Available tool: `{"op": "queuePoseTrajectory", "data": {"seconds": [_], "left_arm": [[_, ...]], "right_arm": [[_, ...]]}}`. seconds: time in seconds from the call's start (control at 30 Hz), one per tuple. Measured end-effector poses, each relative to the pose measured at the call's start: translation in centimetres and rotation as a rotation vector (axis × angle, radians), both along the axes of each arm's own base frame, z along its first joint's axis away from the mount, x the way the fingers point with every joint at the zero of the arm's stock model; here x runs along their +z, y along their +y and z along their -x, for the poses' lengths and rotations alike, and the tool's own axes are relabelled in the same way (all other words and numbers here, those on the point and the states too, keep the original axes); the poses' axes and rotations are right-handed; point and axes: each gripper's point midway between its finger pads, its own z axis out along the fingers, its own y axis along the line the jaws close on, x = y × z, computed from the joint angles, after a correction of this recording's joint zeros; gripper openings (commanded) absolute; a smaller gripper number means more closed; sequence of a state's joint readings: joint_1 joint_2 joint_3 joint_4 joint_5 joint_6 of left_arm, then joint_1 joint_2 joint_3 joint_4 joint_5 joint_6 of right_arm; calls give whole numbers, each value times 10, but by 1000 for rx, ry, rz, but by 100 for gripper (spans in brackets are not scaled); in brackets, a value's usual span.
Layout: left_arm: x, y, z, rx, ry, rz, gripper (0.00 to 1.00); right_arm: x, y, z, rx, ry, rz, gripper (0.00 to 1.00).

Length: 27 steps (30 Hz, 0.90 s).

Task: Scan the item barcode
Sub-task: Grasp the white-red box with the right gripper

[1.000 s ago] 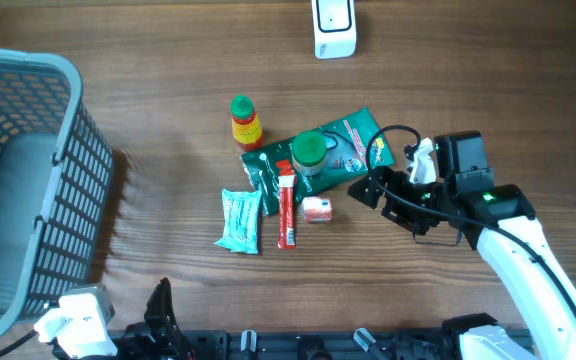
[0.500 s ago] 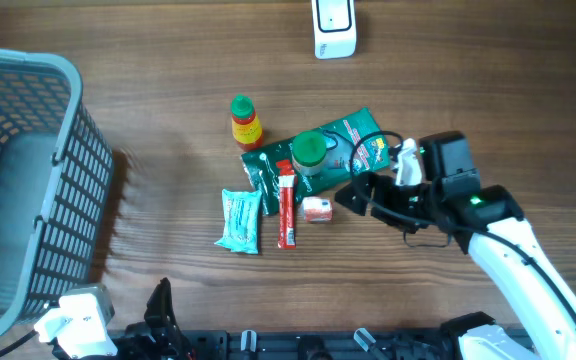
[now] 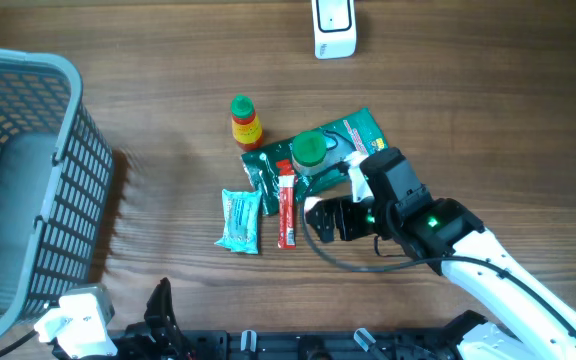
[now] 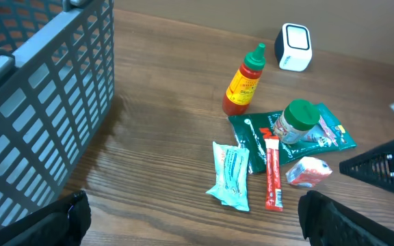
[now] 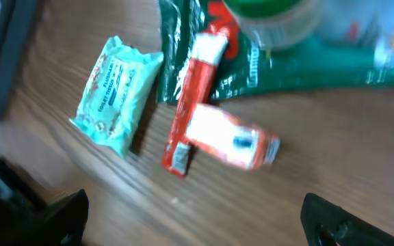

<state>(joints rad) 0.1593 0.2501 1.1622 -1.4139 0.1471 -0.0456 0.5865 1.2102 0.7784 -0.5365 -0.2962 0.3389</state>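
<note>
A white barcode scanner (image 3: 334, 28) stands at the table's far edge. The items lie in a cluster at mid-table: a hot sauce bottle (image 3: 245, 122), a green pouch (image 3: 360, 130) with a green-lidded jar (image 3: 309, 150) on it, a red stick pack (image 3: 287, 208), a teal tissue pack (image 3: 239, 220) and a small orange-and-white packet (image 5: 231, 143). My right gripper (image 3: 320, 222) hovers open just over that small packet, holding nothing. At the near edge my left gripper (image 4: 197, 225) is open and empty, well short of the items.
A large grey mesh basket (image 3: 63, 70) fills the left side of the table. The right arm (image 3: 488, 260) stretches in from the lower right. Bare wood lies between the basket and the item cluster.
My right gripper has swung left from the pouch's right side to over the small packet, still open. The left arm and the items have not moved.
</note>
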Motion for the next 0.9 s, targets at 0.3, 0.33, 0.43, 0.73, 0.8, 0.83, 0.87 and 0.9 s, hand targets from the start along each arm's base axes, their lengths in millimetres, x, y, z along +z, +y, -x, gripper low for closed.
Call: {"op": "queuePoseTrajectory", "data": {"seconds": [0.3,0.33,0.43,0.73,0.8,0.83,0.87,0.9], "left_arm": [[0,0,0,0,0,0,100],[0,0,0,0,0,0,100],[0,0,0,0,0,0,100],[0,0,0,0,0,0,100],[0,0,0,0,0,0,100],[0,0,0,0,0,0,100],[0,0,0,0,0,1,100],[0,0,0,0,0,0,100]], "right_arm": [[-1,12,-12,332,-257,89,97],[-7,13,-13,356,-258,101,98],[-29,18,-20,411,-253,131,98],[-68,23,-28,459,-212,169,64],[-68,25,-31,459,-225,166,49],[-67,26,-32,451,-225,161,41],[-67,26,-32,449,-227,160,39],[-67,26,-32,436,-219,156,33]]}}
